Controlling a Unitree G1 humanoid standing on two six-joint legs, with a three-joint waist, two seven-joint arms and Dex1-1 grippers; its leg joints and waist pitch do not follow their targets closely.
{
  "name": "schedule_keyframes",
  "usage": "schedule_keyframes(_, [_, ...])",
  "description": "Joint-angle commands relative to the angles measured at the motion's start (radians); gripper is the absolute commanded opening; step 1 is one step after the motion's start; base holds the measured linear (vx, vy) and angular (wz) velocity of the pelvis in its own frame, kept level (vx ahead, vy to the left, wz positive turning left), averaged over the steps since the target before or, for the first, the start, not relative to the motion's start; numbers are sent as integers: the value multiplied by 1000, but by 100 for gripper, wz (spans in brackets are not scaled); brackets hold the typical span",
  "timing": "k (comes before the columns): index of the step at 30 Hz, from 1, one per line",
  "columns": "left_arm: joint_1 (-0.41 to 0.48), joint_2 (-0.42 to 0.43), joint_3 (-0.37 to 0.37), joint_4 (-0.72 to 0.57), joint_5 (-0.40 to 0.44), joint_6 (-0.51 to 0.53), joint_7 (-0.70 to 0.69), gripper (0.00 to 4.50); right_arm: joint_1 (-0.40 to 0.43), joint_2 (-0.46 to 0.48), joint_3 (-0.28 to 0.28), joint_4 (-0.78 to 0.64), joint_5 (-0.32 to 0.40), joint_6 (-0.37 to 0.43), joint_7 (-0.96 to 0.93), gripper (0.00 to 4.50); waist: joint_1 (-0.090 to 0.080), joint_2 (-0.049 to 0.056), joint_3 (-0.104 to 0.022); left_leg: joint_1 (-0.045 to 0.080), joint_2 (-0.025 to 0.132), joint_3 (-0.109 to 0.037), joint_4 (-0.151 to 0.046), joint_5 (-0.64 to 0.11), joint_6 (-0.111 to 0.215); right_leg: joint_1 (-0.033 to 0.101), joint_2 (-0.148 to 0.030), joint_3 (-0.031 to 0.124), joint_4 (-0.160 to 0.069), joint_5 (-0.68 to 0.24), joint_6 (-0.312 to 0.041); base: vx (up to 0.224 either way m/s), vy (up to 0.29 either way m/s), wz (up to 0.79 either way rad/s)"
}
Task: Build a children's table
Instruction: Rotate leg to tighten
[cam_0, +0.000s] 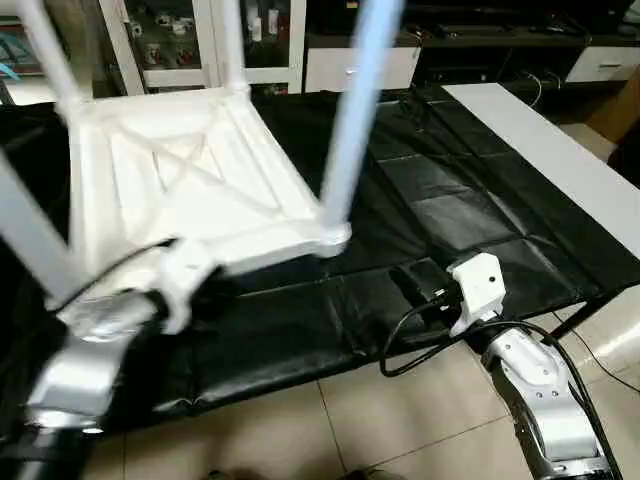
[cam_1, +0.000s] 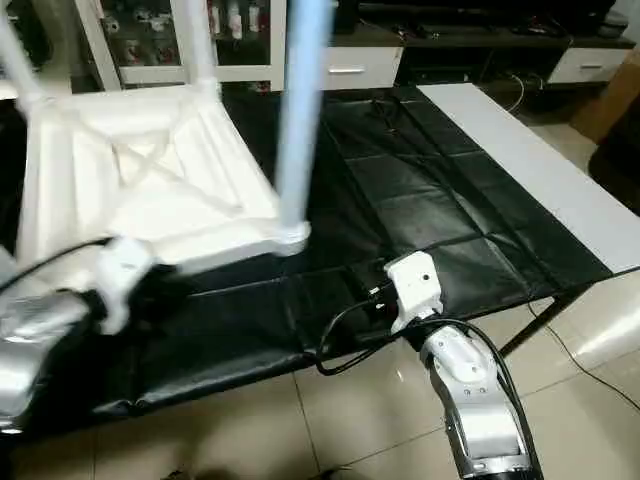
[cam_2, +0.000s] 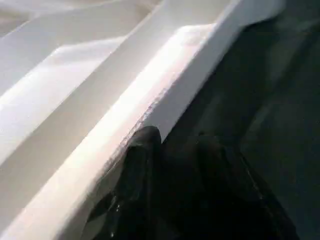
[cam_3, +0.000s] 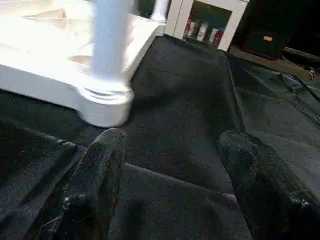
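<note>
Lying upside down on the black-cloth-covered work table (cam_0: 470, 215), the children's table (cam_0: 190, 185) shows its X-ribbed underside to the head camera, its legs pointing up. It sits on the robot's left half of the cloth. 4 legs stand at the corner lobes; the near-right leg (cam_0: 352, 120) rises from its rounded socket at the corner closest to the middle of the cloth, and the others run out past the picture edges.

The left gripper (cam_2: 172, 150) is at the near rim of the white top. In the left wrist view one black finger (cam_2: 142, 150) lies against the outer wall of that rim while the other sits just outside it over the dark cloth; the 2 fingers stand a little apart, and the frames do not settle whether the rim is actually pinched between them. From the head, the left arm's white wrist housing (cam_0: 180, 275) reaches to the top's near edge.

The right gripper (cam_3: 172, 145) hovers low over bare black cloth, its 2 fingers spread wide with nothing between them. The near-right corner lobe and leg base stand just ahead of it, apart from both fingertips.

Behind the work table are white cabinets (cam_0: 260, 40) with glass doors.
</note>
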Motion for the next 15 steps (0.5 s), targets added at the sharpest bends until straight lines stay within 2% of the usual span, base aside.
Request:
schedule_keyframes(1, [22,14,33,-32,-3,18,10,160,1,0,-2,7,2,7,-1,323,2,14,-54,17,-2,3,-84,-417,-7,36,-17,19,-80,-437,-100,0,0,0])
schedule_keyframes(3, [43,-9,51,-100,-57,5,-6,160,4,0,-1,4,4,4,-1,323,3,16,-54,19,0,1,-85,-432,-12,34,-18,19,-82,-450,-99,0,0,0])
schedule_keyframes(4, [71,-54,64,-190,-142,17,-25,160,8,0,-3,-1,7,0,0,323,5,22,-54,21,3,0,-86,-443,-19,33,-19,19,-80,-436,-111,0,0,0])
schedule_keyframes(5, [80,-68,67,-216,-165,21,-29,160,9,0,-3,-3,8,-2,1,323,8,19,-52,23,6,3,-87,-464,-21,29,-17,19,-85,-432,-119,0,0,0])
schedule_keyframes(6, [111,-113,69,-294,-235,38,-35,160,13,3,-10,-8,20,-3,2,323,12,23,-51,29,4,4,-85,-479,-21,23,-14,19,-87,-435,-117,0,0,0])
schedule_keyframes(8, [148,-157,63,-353,-285,58,-28,160,15,9,-22,-12,37,-4,4,323,14,22,-54,18,3,2,-87,-481,-22,33,-14,20,-81,-408,-113,0,0,0])
schedule_keyframes(9, [148,-157,63,-353,-285,58,-28,160,15,9,-22,-12,37,-4,4,323,14,22,-54,18,3,2,-87,-481,-22,33,-14,20,-81,-408,-113,0,0,0])
schedule_keyframes(10, [187,-197,53,-394,-304,63,-2,160,16,16,-34,-23,61,2,7,323,14,21,-55,15,1,4,-86,-471,-18,34,-12,20,-81,-410,-95,0,0,0])
schedule_keyframes(11, [205,-218,47,-412,-304,64,18,160,18,19,-39,-30,75,4,12,323,11,17,-52,7,0,2,-87,-464,-16,40,-13,18,-84,-420,-82,0,0,0])
schedule_keyframes(13, [225,-250,42,-427,-276,56,69,160,22,20,-43,-39,88,4,19,323,11,16,-54,11,-1,4,-83,-465,-10,34,-12,19,-89,-448,-64,0,0,0])
schedule_keyframes(15, [227,-279,49,-418,-236,80,138,160,26,21,-44,-40,91,-7,23,323,10,14,-54,8,-2,2,-83,-453,-9,37,-11,16,-91,-460,-50,0,0,0])
